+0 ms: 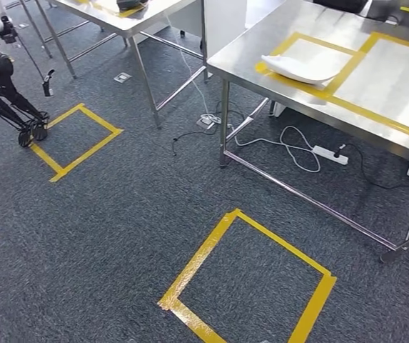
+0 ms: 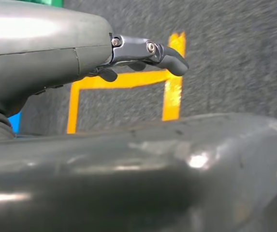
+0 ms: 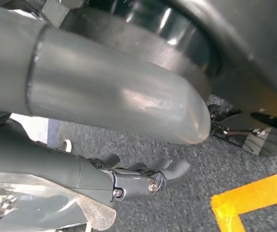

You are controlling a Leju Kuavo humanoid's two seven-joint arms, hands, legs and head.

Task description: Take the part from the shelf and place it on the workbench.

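A white, flat curved part (image 1: 299,69) lies on the steel workbench (image 1: 385,78) at the upper right, inside a rectangle of yellow tape. Nothing touches it. In the left wrist view my left hand (image 2: 148,50) hangs over the grey carpet with its fingers stretched out and nothing in them. My right hand (image 3: 144,176) likewise hangs low above the carpet, fingers apart and only slightly bent, holding nothing.
A yellow tape square (image 1: 207,246) marks the carpet in front of the workbench. Cables and a white power strip (image 1: 330,154) lie under the bench. A second steel table (image 1: 137,21) stands at the back. A black robot (image 1: 3,78) is at far left beside another tape square (image 1: 91,118).
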